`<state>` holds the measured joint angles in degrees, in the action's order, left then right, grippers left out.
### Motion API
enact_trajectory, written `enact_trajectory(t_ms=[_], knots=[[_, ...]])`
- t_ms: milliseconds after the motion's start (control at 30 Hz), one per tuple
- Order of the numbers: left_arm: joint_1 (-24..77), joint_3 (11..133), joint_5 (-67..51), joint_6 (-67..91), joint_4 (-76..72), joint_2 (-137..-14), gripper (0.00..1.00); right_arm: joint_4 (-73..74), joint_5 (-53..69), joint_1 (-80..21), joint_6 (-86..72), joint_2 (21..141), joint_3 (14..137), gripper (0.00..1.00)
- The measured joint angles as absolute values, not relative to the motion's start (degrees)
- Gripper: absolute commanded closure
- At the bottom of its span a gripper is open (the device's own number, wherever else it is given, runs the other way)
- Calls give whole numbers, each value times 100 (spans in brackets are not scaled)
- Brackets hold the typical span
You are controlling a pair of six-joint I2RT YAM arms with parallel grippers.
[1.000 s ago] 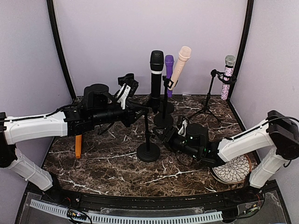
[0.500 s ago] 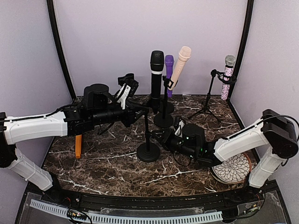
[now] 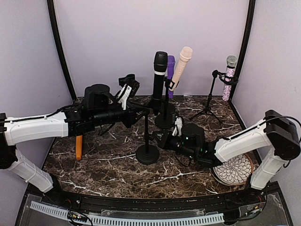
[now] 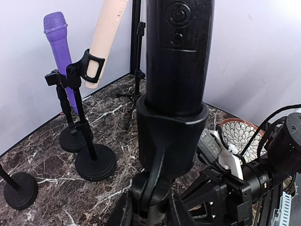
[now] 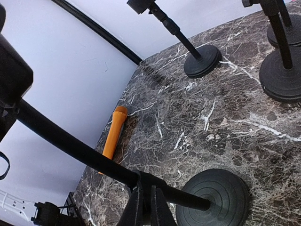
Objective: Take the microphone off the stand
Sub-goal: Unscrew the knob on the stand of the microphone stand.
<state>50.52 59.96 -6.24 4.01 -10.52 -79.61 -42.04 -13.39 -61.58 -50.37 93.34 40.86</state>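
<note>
Black microphone (image 3: 159,75) is seated in the clip (image 4: 171,136) at the top of the stand (image 3: 148,136), leaning slightly right. It's mid-table and just in front of the other stands. The stand's round base (image 3: 147,154) sits on the marble table (image 3: 108,165), and in the right wrist view the pole runs at a slant up from it.

Left gripper (image 4: 151,212): fingers sit on either side of the swivel joint right under the clip, narrow gap. Only the finger edges are in frame, so it looks clamped on the stand, but contact isn't fully visible. The mic body fills the left wrist view just above.

Right gripper (image 5: 146,207): fingers pinched tight on the pole at the collar about midway up, well above the base — a firm hold on the stand.

Around it:
- purple microphone (image 3: 170,63) and cream microphone (image 3: 182,63) are each clipped in their own round-base stands just behind, the cream one tilted right
- glitter microphone (image 3: 230,75) sits on a tripod stand at the back right, well apart
- orange cylinder (image 3: 79,147) lies flat on the table at the left, under the left arm
- patterned plate (image 3: 235,170) is at the right — partly hidden under the right arm
</note>
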Motion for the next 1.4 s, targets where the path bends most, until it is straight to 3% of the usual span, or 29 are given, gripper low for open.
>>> enact_trajectory(t_ms=[100,200,367,533,967,1233,1400], knots=[[5052,5996,-635,386,-1052,-7966,89,-4204,-1369,-6208,-4545,9332,4091,97],[5052,5999,-644,381,-1055,-7970,89,-4204,-1468,-6252,-4086,9327,4095,77],[5054,6005,-663,368,-1059,-7983,89,-4198,-1479,-6300,-3695,9327,4040,66],[5054,6005,-687,366,-1059,-7983,89,-4456,-1284,-6300,-3682,9327,3813,73],[5052,6005,-705,366,-1057,-7983,89,-4657,-1170,-6294,-3575,9461,3789,69],[5052,6005,-707,366,-1059,-7981,89,-4720,-1133,-6257,-3470,9692,3916,81],[5052,6005,-703,362,-1057,-7981,89,-4825,-1072,-6250,-3435,9795,3975,97]])
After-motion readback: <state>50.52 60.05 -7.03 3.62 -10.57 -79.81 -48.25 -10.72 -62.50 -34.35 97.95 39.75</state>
